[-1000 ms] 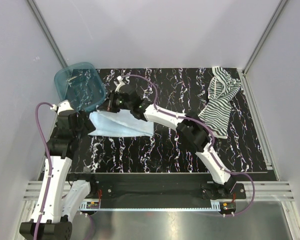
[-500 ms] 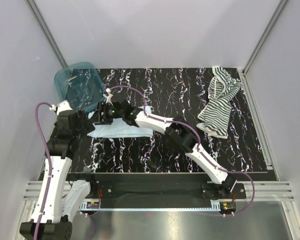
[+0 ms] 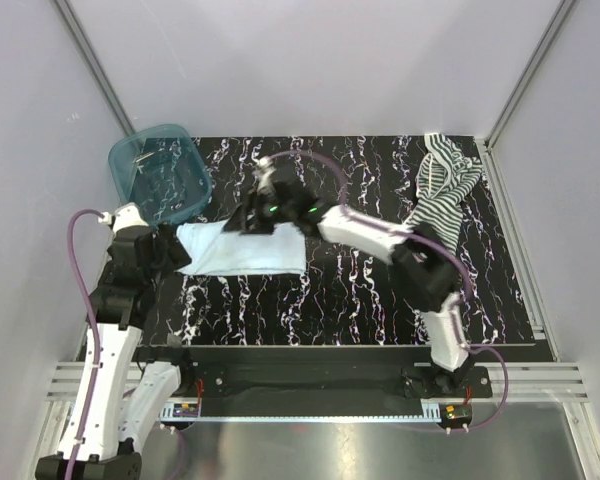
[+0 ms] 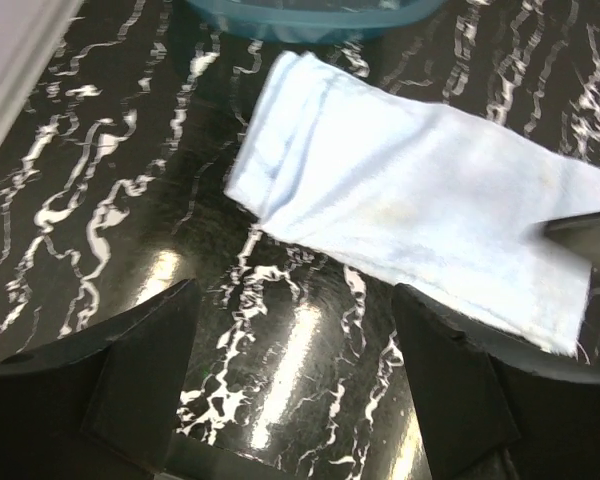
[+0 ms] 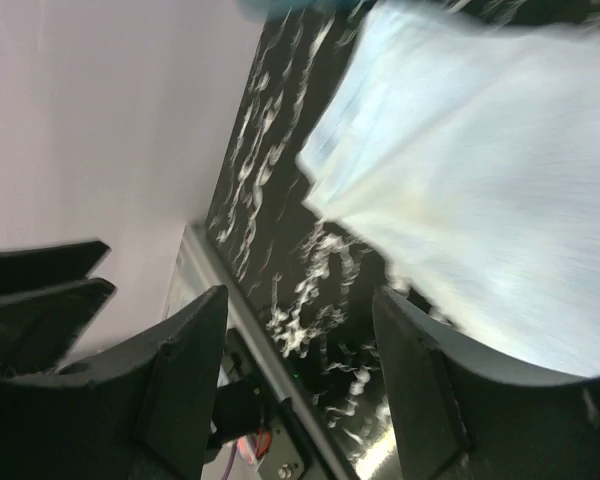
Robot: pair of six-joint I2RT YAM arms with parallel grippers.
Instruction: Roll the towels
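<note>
Pale blue towel (image 3: 242, 255) — folded flat on surface (image 3: 360, 295); striped towel (image 3: 438, 212) crumpled, apparently unrolled. Left fingers (image 4: 140, 350), right fingers (image 5: 190, 370) — spread, empty.

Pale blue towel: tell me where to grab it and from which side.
Take the pale blue towel by its short folded end, the one facing the left pincer, where the layers stack into a thicker lip. Probably come in low from that side with that pincer, which stands open. Elsewhere it lies flat on the table, offering little to pinch.
</note>
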